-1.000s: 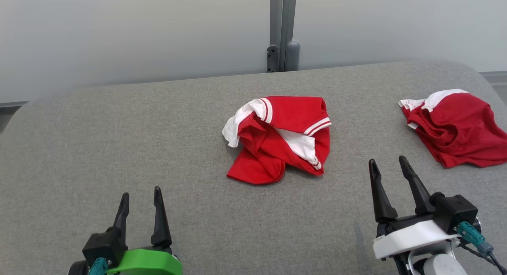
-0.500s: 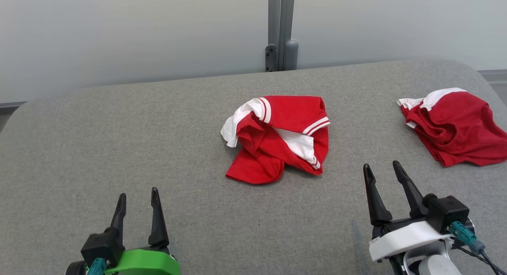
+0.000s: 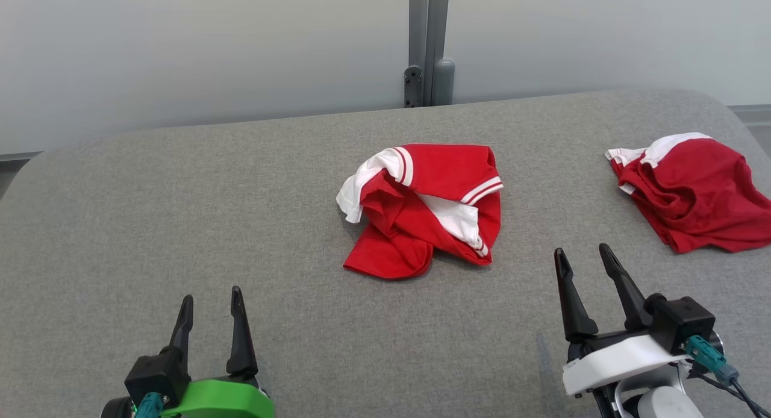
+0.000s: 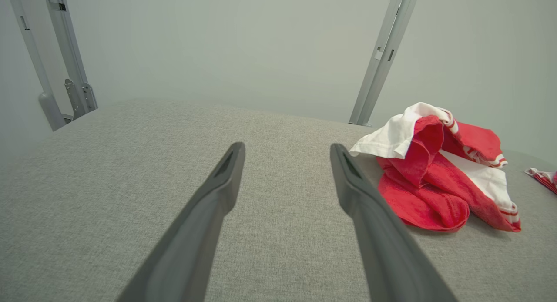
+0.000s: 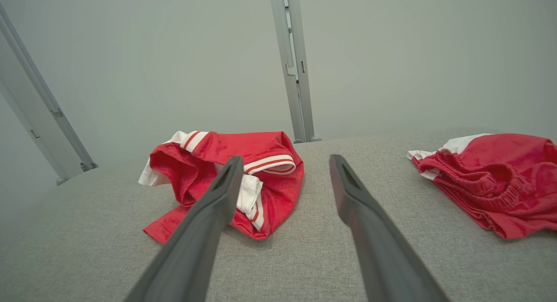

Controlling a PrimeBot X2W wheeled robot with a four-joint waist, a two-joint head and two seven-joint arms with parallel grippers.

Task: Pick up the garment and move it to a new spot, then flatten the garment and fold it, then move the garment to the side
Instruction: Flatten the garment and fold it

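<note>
A crumpled red and white garment (image 3: pixel 424 210) lies in a heap at the middle of the grey table (image 3: pixel 181 213); it also shows at the right of the left wrist view (image 4: pixel 439 171) and left of centre in the right wrist view (image 5: pixel 226 180). My left gripper (image 3: pixel 209 300) hovers open near the front left, well short of the heap, nothing between its fingers. My right gripper (image 3: pixel 584 258) stands open at the front right, a little right of and nearer than the heap, also holding nothing.
A second red and white garment (image 3: pixel 692 192) lies crumpled at the table's far right edge, seen too in the right wrist view (image 5: pixel 491 180). A grey metal post (image 3: pixel 429 44) rises behind the table against a pale wall.
My right gripper has dropped slightly. The left gripper dropped a touch. The garments lie as before.
</note>
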